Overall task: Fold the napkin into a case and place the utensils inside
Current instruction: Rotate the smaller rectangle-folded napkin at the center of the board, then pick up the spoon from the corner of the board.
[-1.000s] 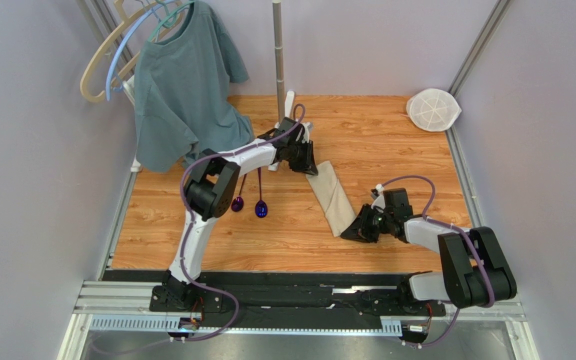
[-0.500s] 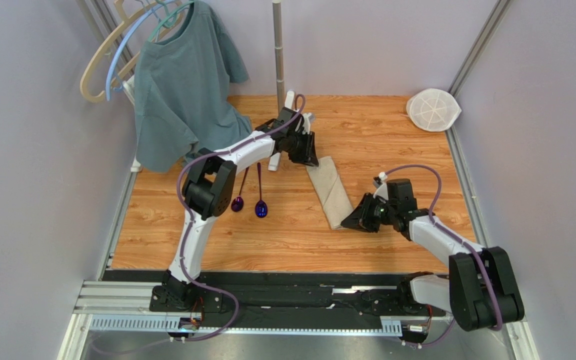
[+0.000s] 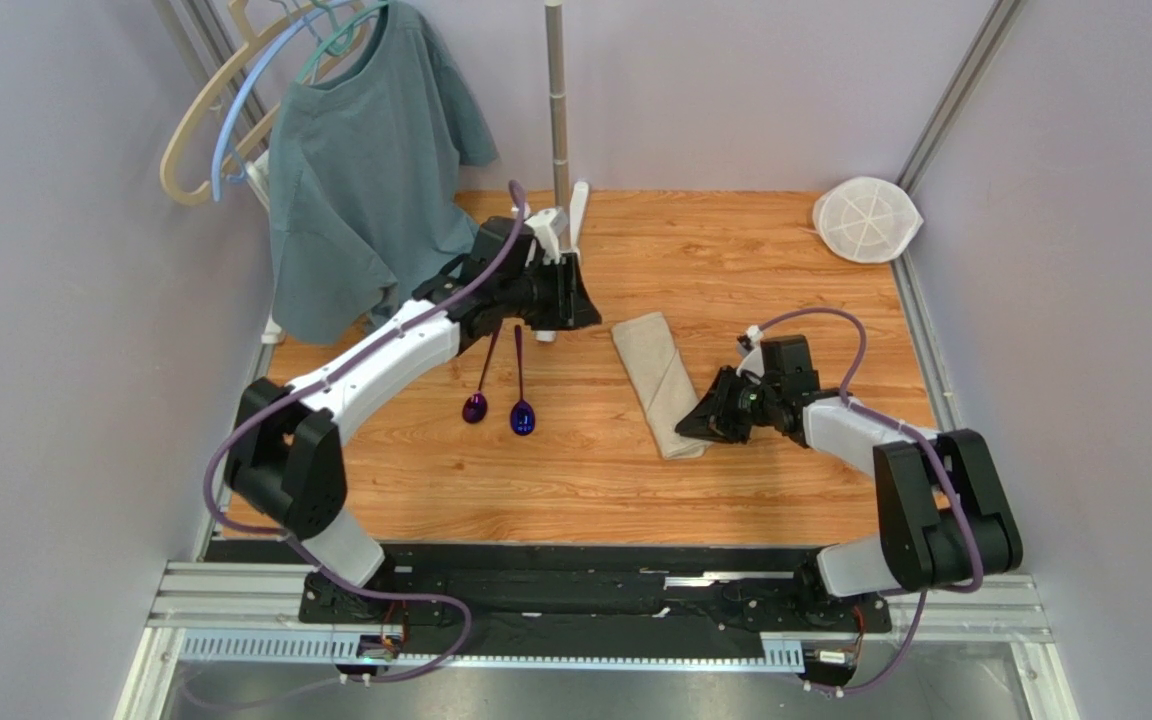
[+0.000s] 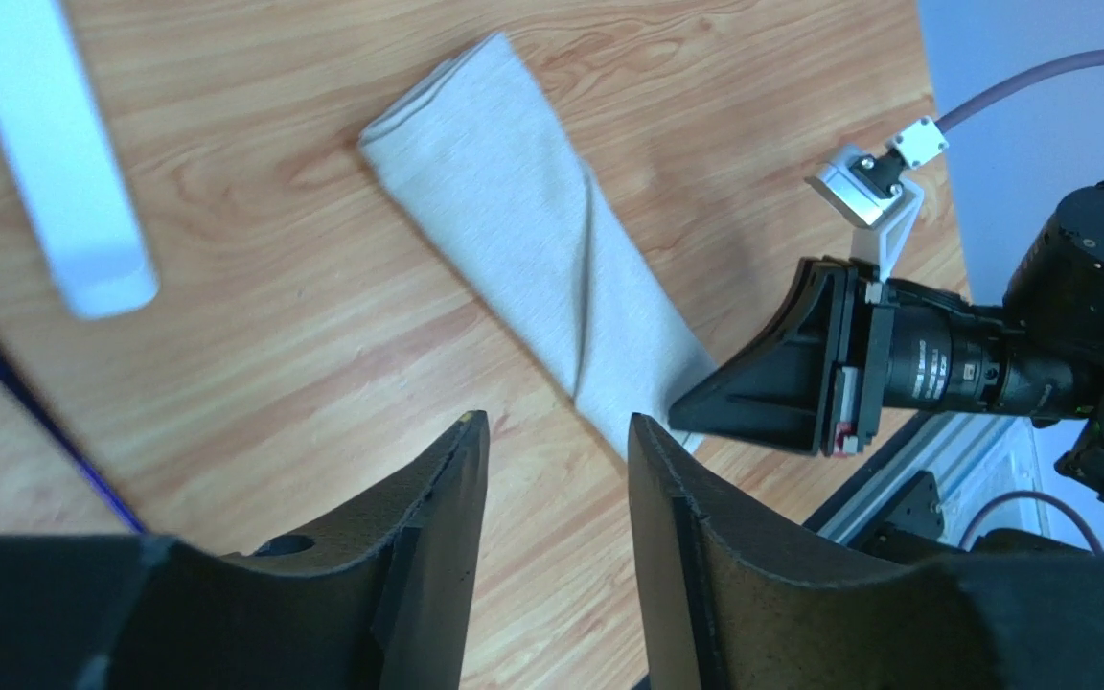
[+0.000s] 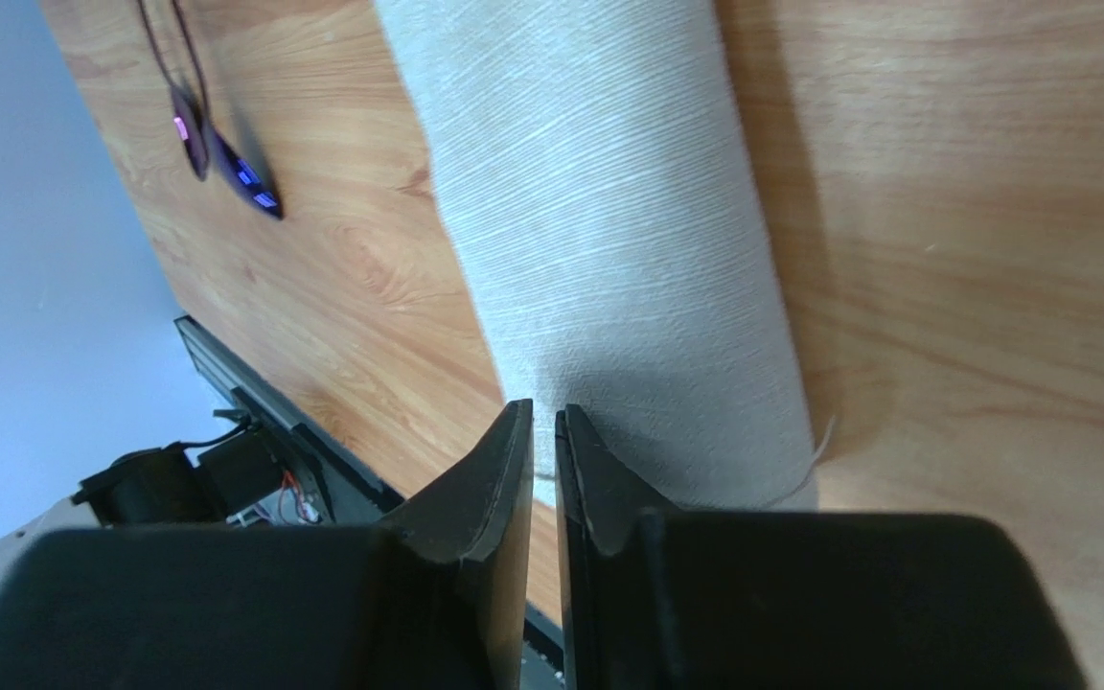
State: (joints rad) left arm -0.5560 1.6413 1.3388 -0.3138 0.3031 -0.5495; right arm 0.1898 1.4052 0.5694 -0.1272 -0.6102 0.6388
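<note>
The beige napkin [image 3: 657,383] lies folded into a narrow oblong case on the wooden table [image 3: 778,285], slanting from far-left to near-right. My right gripper [image 3: 692,431] is at its near end, jaws almost together and holding nothing. In the right wrist view the right gripper [image 5: 545,410] has only a thin slit between its fingers. My left gripper [image 3: 582,308] hovers left of the case's far end, open and empty [image 4: 555,424], with the napkin [image 4: 544,245] ahead of it. Two purple spoons [image 3: 474,405] [image 3: 522,417] lie side by side left of the case.
A grey-green T-shirt [image 3: 364,180] hangs with hangers [image 3: 222,105] at the far left. A metal pole [image 3: 557,105] with a white foot [image 4: 61,158] stands behind the left gripper. A white mesh disc [image 3: 865,221] sits in the far right corner.
My left gripper has let go of the napkin's far end, opened and drawn back to the left. The right gripper has shifted the near end slightly leftward and farther back.
</note>
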